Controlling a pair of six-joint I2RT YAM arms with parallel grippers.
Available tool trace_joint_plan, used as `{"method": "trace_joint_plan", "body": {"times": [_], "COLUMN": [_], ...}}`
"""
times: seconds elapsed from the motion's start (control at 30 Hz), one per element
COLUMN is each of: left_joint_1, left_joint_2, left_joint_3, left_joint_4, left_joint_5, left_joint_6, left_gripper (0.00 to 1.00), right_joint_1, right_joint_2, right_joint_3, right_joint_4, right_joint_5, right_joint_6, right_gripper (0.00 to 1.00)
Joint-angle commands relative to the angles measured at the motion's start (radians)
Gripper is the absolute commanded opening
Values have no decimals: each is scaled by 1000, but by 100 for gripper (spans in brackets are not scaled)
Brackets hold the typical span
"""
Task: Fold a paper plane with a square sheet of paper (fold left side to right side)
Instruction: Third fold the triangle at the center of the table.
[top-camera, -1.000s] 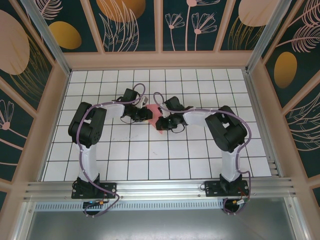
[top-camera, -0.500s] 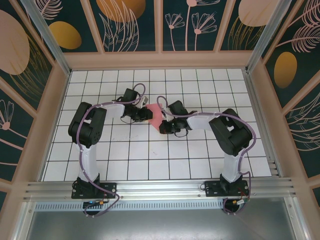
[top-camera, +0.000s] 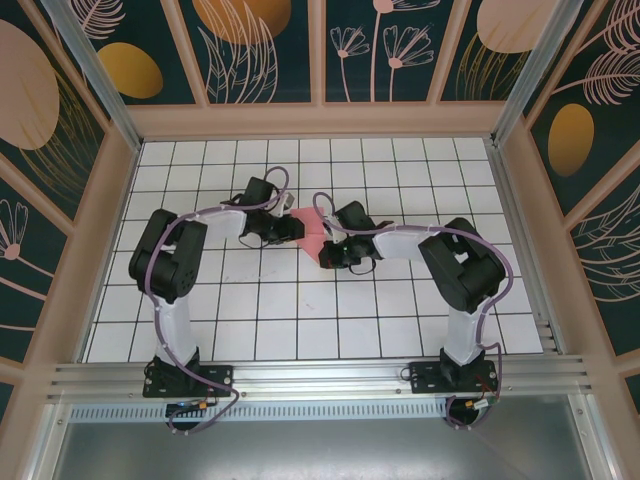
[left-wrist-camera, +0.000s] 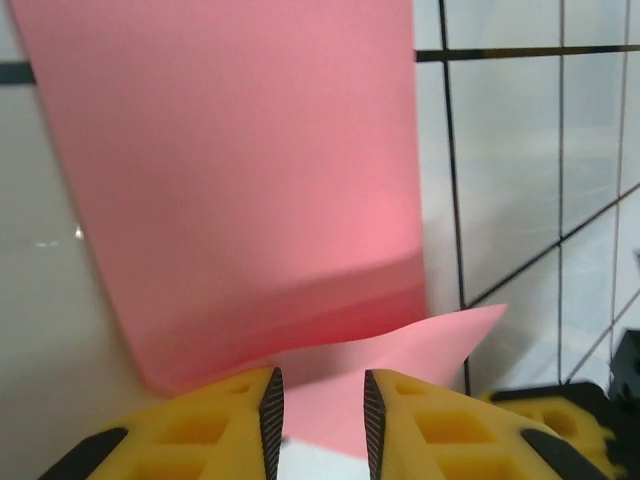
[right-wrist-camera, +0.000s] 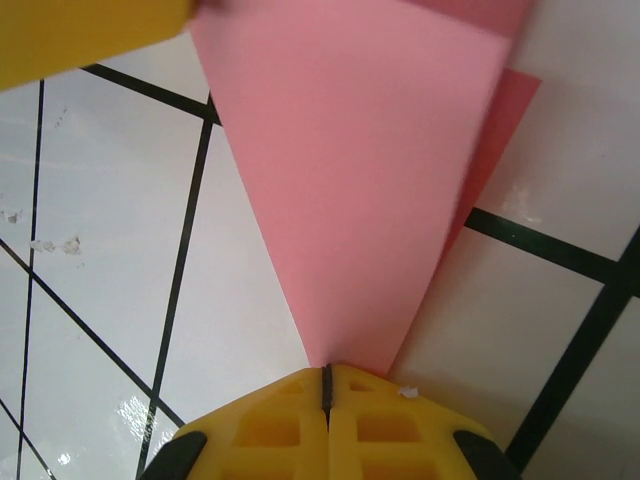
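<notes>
Table (top-camera: 300, 312) free at front and back, centre barred by paper (top-camera: 311, 232), left gripper (top-camera: 293, 228), right gripper (top-camera: 327, 257), walls (top-camera: 97, 230) closing sides.

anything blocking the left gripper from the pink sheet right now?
Nothing visible. The pink sheet has its edge showing in the gap between the open fingers of the left gripper; the right gripper is shut on its pointed corner.

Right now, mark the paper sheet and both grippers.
paper sheet (left-wrist-camera: 250, 180): left wrist view, middle of its pink face.
left gripper (left-wrist-camera: 321, 408): left wrist view, gap between its yellow fingertips.
right gripper (right-wrist-camera: 327, 382): right wrist view, seam between its shut fingertips.
</notes>
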Motion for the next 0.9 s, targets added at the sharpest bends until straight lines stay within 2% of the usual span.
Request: {"method": "trace_joint_plan", "body": {"times": [0.0,0.17,0.3,0.63,0.87], "left_joint_1": [-8,-55,-91,-114,-115], "left_joint_2": [-91,-140,-145,-47,0], "left_joint_3": [-50,-114,-134,-137,-156], "left_joint_4": [16,100,126,201,225], "left_joint_5": [14,55,34,38,-8], "left_joint_6": [-38,-120,-157,-213,-233], "left_gripper": [31,29,28,24,24], "right_joint_1": [9,14,17,29,30], "right_joint_2": [59,71,76,86,83], "right_joint_3": [-18,-15,-10,2,3], "right_joint_4": [-166,-165,-158,-166,-178], "right_joint_5": [83,98,98,101,114], "right_joint_6": [8,14,16,13,8], "right_gripper": [4,3,3,3,3]}}
